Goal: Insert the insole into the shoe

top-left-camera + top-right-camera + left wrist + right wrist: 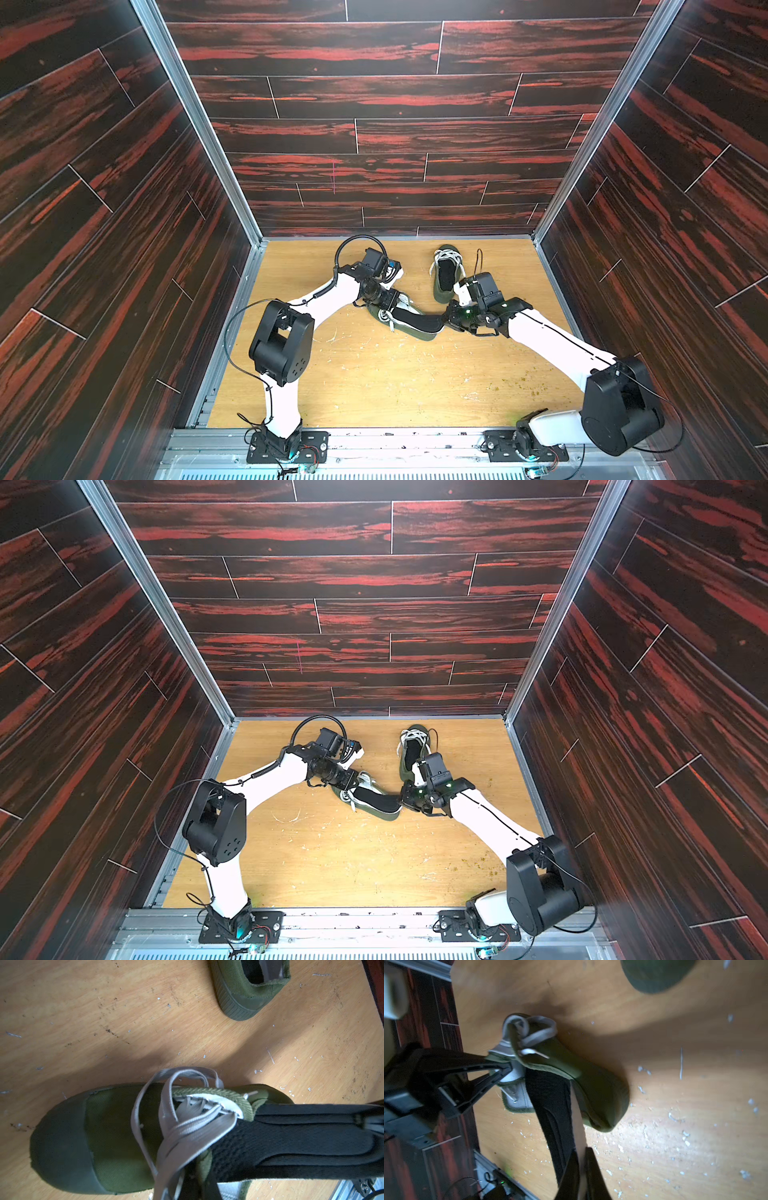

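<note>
Near counter (pixel 374 382) centre: your R gripper (pixel 582 1150) pinches the insole (pixel 550 1101) by its heel end, forepart inside the shoe (pixel 596 1093); L gripper (pixel 506 1069) clamps shoe's collar. Insole's long axis runs from R gripper toward shoe's toe

Left pincer (pixel 508 1068) pinched closed; right pincer (pixel 581 1151) pinched closed.

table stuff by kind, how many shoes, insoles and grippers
green shoes: 2, the held shoe and the far shoe
black insoles on show: 1, the insole
grippers: 2, left gripper and right gripper
total: 5
</note>
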